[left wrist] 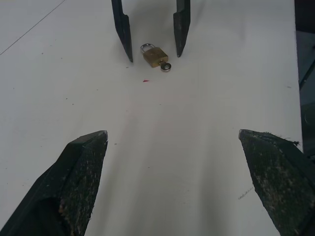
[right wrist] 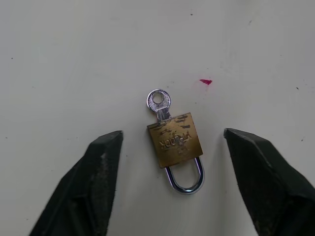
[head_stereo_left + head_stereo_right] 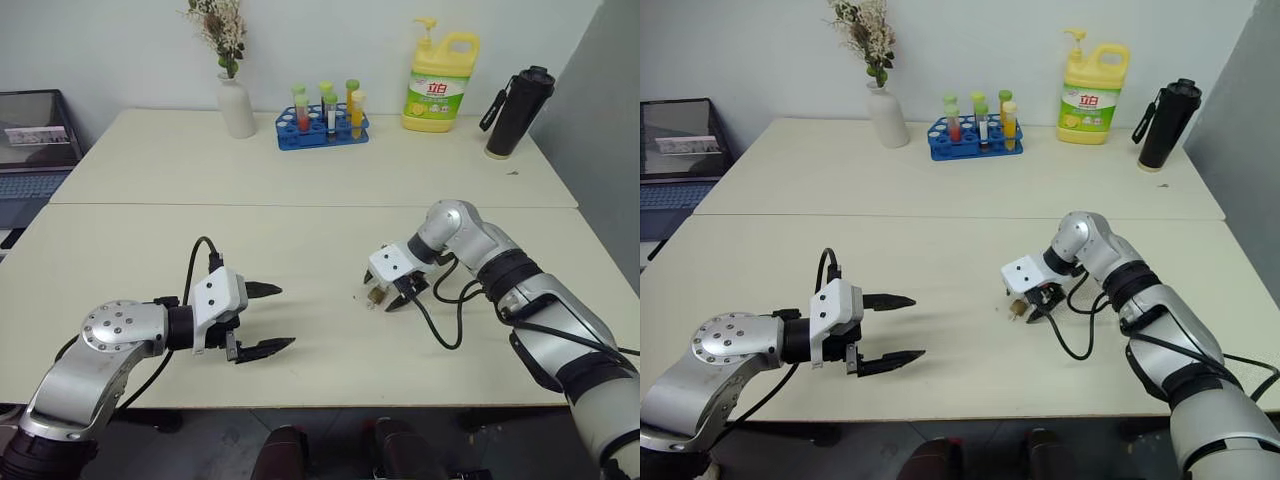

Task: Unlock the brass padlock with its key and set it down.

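Tabletop [image 3: 300,240]: one brass padlock [image 2: 174,139] (one key [image 2: 159,102] inserted).

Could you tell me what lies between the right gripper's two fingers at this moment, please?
In the right wrist view, the brass padlock lies flat on the table between the right gripper fingers, untouched, with the key in its keyhole.

Two pale cream tables [image 3: 300,180] sit pushed together edge to edge against a plain white wall [image 3: 120,50], evenly lit, grey panel [image 3: 610,120] standing right.

Head pair high over table [image 3: 320,230]; wrist views low, close.
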{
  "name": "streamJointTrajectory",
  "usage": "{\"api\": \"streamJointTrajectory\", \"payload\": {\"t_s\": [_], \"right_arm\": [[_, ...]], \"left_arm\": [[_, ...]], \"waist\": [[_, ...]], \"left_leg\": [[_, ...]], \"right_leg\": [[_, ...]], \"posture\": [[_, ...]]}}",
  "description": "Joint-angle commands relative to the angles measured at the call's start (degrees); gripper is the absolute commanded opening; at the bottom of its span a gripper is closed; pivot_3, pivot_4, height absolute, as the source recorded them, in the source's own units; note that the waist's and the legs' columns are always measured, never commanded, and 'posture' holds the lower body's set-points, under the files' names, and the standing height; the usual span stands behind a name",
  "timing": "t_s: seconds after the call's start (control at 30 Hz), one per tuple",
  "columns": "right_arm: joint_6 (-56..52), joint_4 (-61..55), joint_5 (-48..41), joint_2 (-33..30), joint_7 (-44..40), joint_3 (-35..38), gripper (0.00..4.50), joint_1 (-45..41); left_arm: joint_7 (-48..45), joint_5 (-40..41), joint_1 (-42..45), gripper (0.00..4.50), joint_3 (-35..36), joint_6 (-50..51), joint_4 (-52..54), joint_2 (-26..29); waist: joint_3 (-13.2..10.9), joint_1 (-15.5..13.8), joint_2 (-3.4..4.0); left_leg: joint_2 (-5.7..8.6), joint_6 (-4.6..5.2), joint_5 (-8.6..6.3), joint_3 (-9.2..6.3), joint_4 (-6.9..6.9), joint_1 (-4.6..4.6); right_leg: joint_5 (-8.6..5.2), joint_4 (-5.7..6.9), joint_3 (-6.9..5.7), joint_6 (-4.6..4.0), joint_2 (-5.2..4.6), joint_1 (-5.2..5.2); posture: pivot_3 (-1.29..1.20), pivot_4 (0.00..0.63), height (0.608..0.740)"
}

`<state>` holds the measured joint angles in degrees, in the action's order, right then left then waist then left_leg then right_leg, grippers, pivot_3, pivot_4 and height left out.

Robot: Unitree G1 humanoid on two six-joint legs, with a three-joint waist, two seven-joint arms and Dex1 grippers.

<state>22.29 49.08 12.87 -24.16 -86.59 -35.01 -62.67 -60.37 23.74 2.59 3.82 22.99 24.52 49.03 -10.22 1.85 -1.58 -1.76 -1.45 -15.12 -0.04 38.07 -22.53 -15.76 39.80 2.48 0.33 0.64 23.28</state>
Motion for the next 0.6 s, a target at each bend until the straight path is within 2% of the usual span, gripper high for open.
{"api": "streamJointTrajectory", "payload": {"t_s": [0.03, 0.13, 0.17, 0.4, 0.6], "right_arm": [[1.3, 2.2, 2.2, 0.1, -2.1, -0.6, 2.13, -1.4], [1.0, 3.4, 3.0, 0.2, -2.5, -0.6, 1.06, -1.7], [0.7, 3.8, 3.2, 0.2, -2.7, -0.6, 0.93, -1.7], [-6.6, 0.7, 0.1, -1.5, -2.3, 3.2, 0.93, 0.8], [-21.1, -14.0, -4.5, -5.6, -1.3, 8.8, 0.93, 7.9]], "left_arm": [[0.1, -0.4, -0.1, 4.5, 0.7, -1.5, 1.5, 0.6], [0.0, -0.7, -0.2, 4.5, 0.4, -1.9, 1.2, 0.6], [-0.1, -0.8, -0.2, 4.5, 0.3, -2.0, 1.1, 0.5], [-0.1, -1.4, -0.4, 4.5, -0.3, -2.4, 0.7, 0.0], [0.0, -1.4, 0.0, 4.5, -0.5, -2.7, 0.0, -0.3]], "waist": [[0.0, 0.0, 0.0], [0.0, 0.0, 0.0], [0.0, 0.0, 0.0], [0.0, -0.1, 0.0], [0.0, -0.2, 0.01]], "left_leg": [[0.0, 0.0, 0.0, 0.01, 0.0, 0.04], [0.0, 0.0, 0.0, 0.02, 0.0, 0.13], [0.0, 0.0, 0.01, 0.02, 0.0, 0.15], [0.0, 0.0, 0.01, 0.01, 0.02, 0.18], [0.05, 0.0, 0.0, -0.01, 0.01, 0.11]], "right_leg": [[0.0, 0.06, 0.0, -0.01, 0.0, -0.01], [-0.04, 0.14, 0.01, -0.07, 0.01, -0.02], [-0.06, 0.16, 0.01, -0.09, 0.01, -0.04], [-0.06, 0.16, 0.02, -0.1, 0.01, -0.09], [-0.06, 0.15, 0.0, -0.1, -0.07, -0.07]], "posture": [[0.0, 0.15, 0.74], [0.0, 0.15, 0.74], [0.0, 0.15, 0.74], [0.0, 0.15, 0.74], [0.0, 0.15, 0.74]]}}
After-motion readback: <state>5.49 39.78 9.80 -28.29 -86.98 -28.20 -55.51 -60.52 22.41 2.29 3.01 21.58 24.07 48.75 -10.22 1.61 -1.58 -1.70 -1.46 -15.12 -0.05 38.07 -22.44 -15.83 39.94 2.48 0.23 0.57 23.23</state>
